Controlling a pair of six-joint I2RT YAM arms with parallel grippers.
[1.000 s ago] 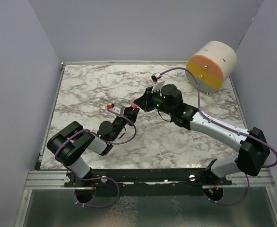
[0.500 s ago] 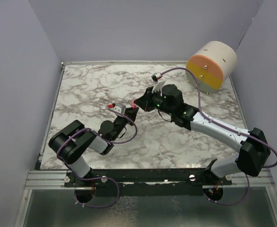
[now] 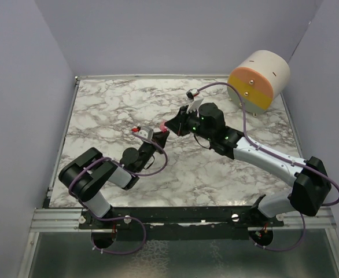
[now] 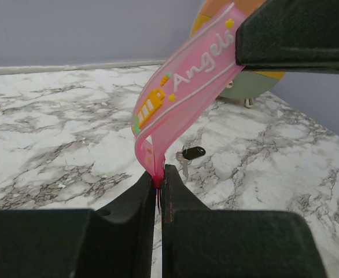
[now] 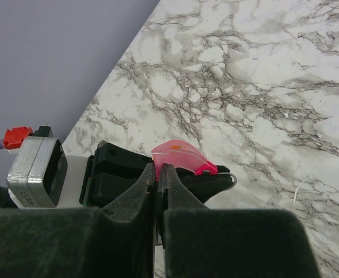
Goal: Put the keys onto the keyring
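Observation:
The keyring, a pink strip [image 4: 181, 92] printed "Angels", hangs in the air between both grippers above the marble table [image 3: 111, 110]. My left gripper [image 4: 158, 176] is shut on the strip's lower end. My right gripper [image 5: 158, 168] is shut on its other end [image 5: 181, 155], and the thin metal ring [image 5: 232, 180] pokes out beside the left fingers. In the top view the two grippers meet at the strip [image 3: 164, 128] near the table's middle. The small dark key [image 4: 191, 153] lies on the marble just beyond the left fingertips, untouched.
A beige drum with an orange and yellow face [image 3: 259, 80] lies on its side at the back right corner. Lilac walls [image 3: 19, 116] close in the table on three sides. The right arm [image 3: 256, 153] stretches diagonally across the right half.
The left jaws have closed onto the lower end of the pink strip. The right gripper kept its hold and both arms barely shifted.

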